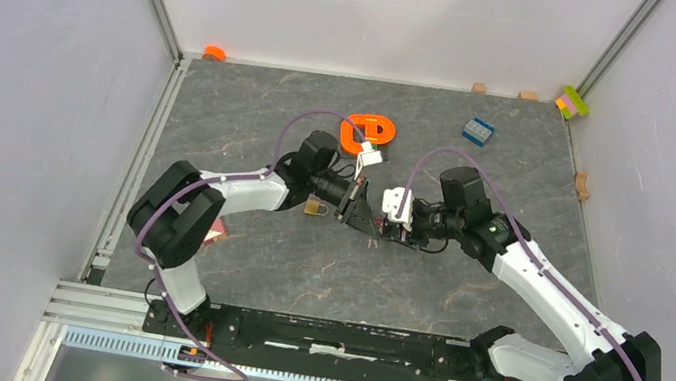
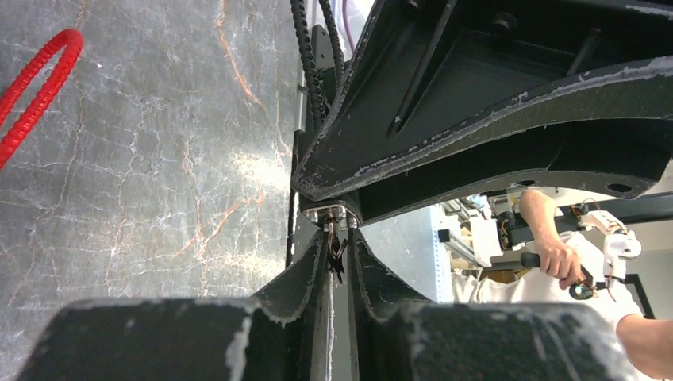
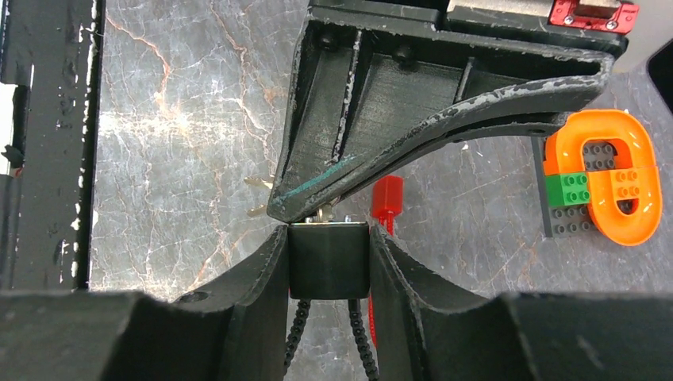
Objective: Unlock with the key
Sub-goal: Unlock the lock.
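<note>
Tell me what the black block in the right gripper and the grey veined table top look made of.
Black rectangular block: smooth and matte with faint sheen, so coated metal or plastic; the look leaves it open.
Grey veined table top: marble pattern with glossy glare patches, real stone or printed laminate.

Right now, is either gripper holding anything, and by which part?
The right gripper clamps the black lock by its body's sides. The left gripper pinches the key, seemingly by its head.

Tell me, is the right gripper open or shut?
Shut. The fingers of the right gripper press both sides of the black lock body.
</note>
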Motion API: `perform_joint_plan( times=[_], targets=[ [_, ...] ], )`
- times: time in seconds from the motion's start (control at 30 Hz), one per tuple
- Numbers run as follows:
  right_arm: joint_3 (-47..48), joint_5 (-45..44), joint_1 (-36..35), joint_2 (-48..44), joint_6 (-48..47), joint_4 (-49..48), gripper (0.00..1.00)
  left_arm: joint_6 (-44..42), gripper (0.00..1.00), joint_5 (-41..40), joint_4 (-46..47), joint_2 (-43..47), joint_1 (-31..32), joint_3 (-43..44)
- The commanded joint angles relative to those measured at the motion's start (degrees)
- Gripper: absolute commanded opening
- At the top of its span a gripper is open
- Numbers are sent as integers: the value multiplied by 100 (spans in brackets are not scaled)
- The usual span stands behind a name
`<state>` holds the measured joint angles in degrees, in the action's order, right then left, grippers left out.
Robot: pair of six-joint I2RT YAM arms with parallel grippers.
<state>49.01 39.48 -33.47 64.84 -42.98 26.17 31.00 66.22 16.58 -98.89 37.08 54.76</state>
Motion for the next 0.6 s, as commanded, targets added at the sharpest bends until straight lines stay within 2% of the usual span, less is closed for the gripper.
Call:
perform_joint_plan(
  times=[0.0,0.1,0.23,0.4,0.57],
  targets=[
    [76,882,-247,-292,-51,-1327,0,482,18,-509,1092,-288,223,256],
    [-11,743,-246,-393,-197,-1255,0,997,18,-387,1688,-372,221,167],
    [-188,450,-242,-524,-483,-1107,0,871,25,-328,1624,-266,106,166],
    [-399,131,-246,-680,-687,-1028,0,173,39,-389,951,78,-59,166],
    [-480,-74,-242,-707,-781,-983,0,-734,47,-542,-25,464,-87,270]
  ],
)
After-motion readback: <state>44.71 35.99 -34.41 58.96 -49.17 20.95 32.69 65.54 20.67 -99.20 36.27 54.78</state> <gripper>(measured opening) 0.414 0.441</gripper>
